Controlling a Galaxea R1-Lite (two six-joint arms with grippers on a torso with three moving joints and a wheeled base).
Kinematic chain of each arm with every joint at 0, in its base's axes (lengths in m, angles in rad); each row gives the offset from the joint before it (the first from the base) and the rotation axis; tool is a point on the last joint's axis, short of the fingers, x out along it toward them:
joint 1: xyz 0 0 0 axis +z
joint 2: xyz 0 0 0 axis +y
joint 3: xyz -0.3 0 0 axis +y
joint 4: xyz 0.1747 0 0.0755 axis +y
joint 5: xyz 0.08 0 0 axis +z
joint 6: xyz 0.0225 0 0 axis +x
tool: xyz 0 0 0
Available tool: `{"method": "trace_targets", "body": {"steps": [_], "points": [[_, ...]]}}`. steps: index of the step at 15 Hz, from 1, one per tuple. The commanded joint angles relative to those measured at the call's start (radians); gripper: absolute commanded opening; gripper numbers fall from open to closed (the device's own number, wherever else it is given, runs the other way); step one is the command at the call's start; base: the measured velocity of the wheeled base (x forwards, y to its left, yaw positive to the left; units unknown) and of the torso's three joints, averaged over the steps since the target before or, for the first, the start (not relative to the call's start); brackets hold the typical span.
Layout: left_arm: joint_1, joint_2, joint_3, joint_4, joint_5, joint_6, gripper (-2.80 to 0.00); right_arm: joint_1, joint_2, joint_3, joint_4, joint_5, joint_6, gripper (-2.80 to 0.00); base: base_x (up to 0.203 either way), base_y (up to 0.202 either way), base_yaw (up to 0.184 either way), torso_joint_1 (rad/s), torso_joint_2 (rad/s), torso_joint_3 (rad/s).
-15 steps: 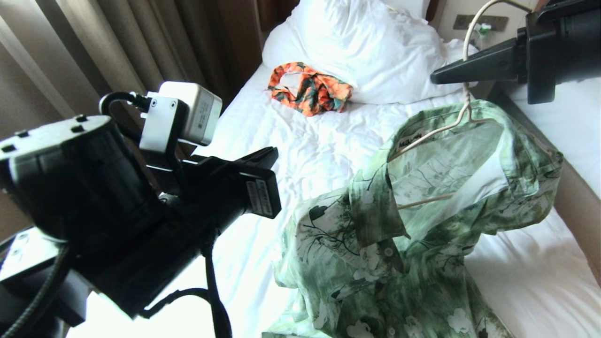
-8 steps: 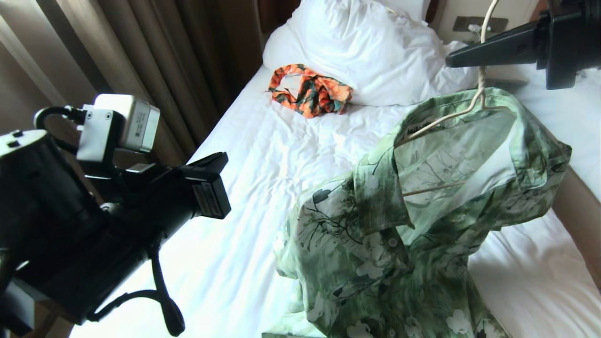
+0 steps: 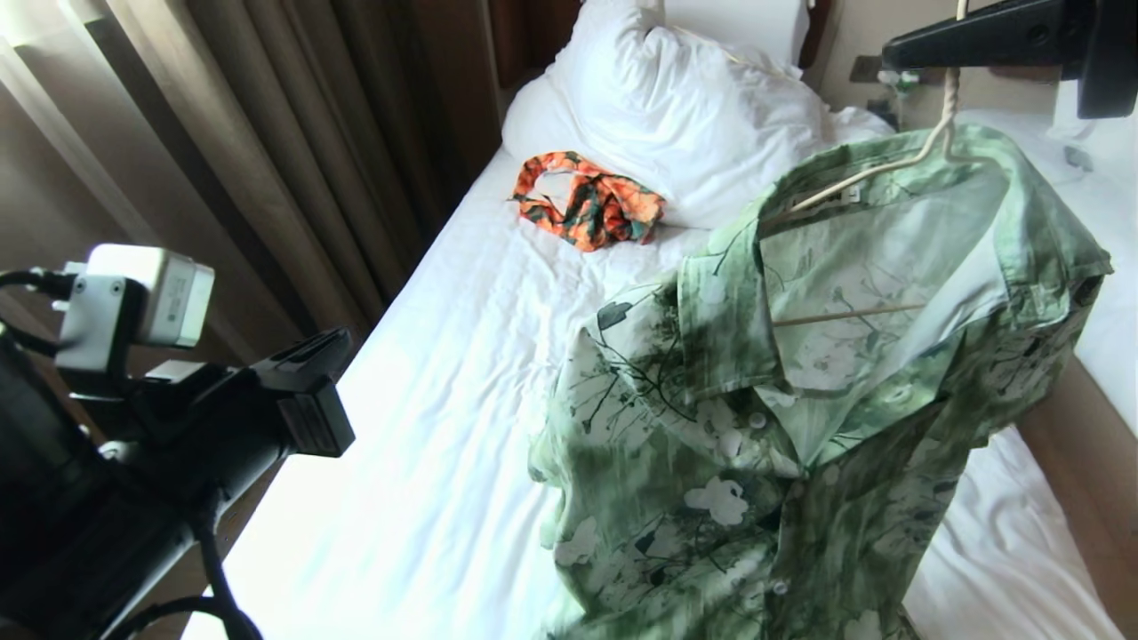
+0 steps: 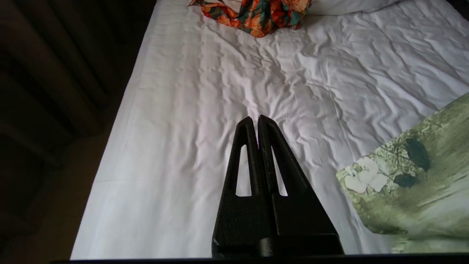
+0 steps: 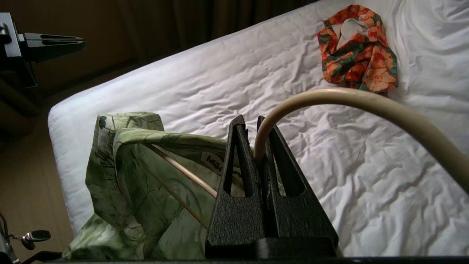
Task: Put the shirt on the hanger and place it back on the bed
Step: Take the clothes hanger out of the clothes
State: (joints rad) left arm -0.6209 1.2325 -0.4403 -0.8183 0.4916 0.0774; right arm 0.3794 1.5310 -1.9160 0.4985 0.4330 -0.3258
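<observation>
Left gripper: the left gripper [image 3: 307, 356] sits nearest, at about 8 o'clock in the head view, off the side of the bed; its jaws are pressed tip to tip with nothing between them, and it touches no cloth

Shirt: the shirt [image 3: 800, 400] hangs on the right side of the head view, from 5 o'clock up toward 2 o'clock, collar uppermost and button front facing the camera; its lower part runs out of view, so I cannot tell whether the hem rests on the sheet

Hanger: the hanger [image 3: 867, 169] runs inside the shoulders, one arm showing at the neck opening and the bottom bar crossing behind the collar; the hook rises toward 1 o'clock

Right gripper: the right gripper [image 5: 253, 126] is up at 1 o'clock, jaws clamped on the neck of the hanger just below the curve of the hook

Bed: the bed [image 3: 462, 356] spreads from 6 o'clock to 12 o'clock, wrinkled and bare under and beside the shirt

Far end: an orange garment [image 3: 587, 197] lies at 12 o'clock against the pillow [image 3: 693, 107]

Step in hand: hanging looks done; the carried shirt is still being lifted

Next move: keep the right gripper closed on the hanger and hold the shirt up
</observation>
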Motion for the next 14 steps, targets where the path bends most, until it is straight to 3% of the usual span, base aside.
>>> {"method": "trace_targets", "body": {"steps": [1, 8, 14], "points": [[0.007, -0.044, 0.036, -0.005, 0.002, -0.002, -2.8, 0.0, -0.006, 0.0, -0.008, 0.003, 0.014, -2.8, 0.0, 0.0, 0.0, 0.193, -0.55, -0.371], [0.047, -0.054, 0.088, -0.008, 0.005, -0.005, -2.8, -0.037, -0.005, 0.011, -0.115, 0.001, 0.05, -2.8, 0.0, 0.0, 0.0, 0.22, -0.59, -0.371], [0.047, -0.068, 0.101, -0.01, 0.005, -0.005, -2.8, -0.037, -0.011, 0.009, -0.118, 0.003, 0.048, -2.8, 0.0, 0.0, 0.0, 0.164, -0.4, -0.237]]}}
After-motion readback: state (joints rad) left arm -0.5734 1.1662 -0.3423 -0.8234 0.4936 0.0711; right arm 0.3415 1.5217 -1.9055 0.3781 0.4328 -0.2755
